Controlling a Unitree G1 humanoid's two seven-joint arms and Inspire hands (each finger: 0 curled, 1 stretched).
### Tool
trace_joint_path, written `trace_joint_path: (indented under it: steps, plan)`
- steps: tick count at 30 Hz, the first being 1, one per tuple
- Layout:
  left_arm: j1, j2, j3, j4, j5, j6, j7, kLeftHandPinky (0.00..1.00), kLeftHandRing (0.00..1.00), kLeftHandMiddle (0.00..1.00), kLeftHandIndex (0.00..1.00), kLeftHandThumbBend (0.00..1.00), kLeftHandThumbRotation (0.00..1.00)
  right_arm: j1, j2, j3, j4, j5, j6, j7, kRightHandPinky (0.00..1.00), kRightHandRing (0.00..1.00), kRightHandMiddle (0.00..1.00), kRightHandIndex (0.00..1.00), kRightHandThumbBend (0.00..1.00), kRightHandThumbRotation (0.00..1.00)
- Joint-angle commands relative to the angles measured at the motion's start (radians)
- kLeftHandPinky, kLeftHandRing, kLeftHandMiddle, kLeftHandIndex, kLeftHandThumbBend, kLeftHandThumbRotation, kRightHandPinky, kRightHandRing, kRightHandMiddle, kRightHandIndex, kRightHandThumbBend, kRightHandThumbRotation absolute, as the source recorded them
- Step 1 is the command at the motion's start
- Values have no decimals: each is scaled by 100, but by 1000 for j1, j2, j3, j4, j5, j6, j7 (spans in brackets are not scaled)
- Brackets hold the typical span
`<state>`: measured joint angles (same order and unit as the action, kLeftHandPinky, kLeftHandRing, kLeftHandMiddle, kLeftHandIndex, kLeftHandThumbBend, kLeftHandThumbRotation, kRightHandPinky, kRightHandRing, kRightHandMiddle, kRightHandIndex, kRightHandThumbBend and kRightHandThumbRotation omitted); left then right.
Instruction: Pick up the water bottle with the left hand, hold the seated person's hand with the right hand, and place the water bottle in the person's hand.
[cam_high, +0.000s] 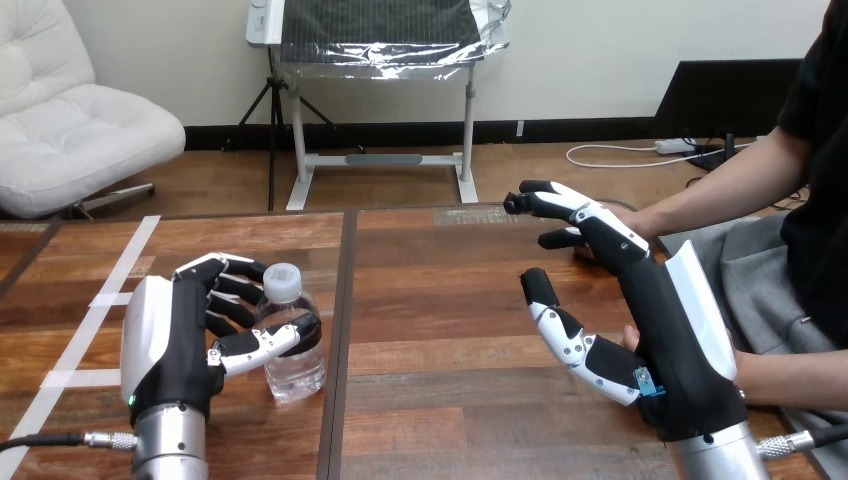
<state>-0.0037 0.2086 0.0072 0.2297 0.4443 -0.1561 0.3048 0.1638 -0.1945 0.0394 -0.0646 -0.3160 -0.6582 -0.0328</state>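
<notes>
Fingers (236, 291) of left hand (170, 335) around one water bottle (297, 372); right hand (665, 335) spread, empty

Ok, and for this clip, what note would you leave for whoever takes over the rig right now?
Left robot hand: fingers and thumb curled round the water bottle, which stands upright on the table, left side.
Right robot hand: open, up above the table at the right, in front of the person's forearm. It holds nothing, and I cannot tell if they touch.
Done: bottle grasped, apparently not yet lifted.
Left: lift the bottle, hold the person's hand with the right robot hand, place the bottle in that hand.
</notes>
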Motion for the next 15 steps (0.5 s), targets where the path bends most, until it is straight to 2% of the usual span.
trace_joint_path:
  steps: [1,8,15]
  plan:
    - [-70,30,-14,-16,31,-9,14,51,59,63,63,76,4,-53,8,5,-33,15,1,-1,70,82,86,76,22,6]
    - [-76,33,-18,0,60,-5,34,58,65,68,70,81,15,-52,7,5,-37,20,7,4,70,82,86,76,23,6]
    - [-82,31,-20,13,75,2,49,61,66,71,74,85,23,-52,5,4,-38,19,11,6,69,82,86,77,23,7]
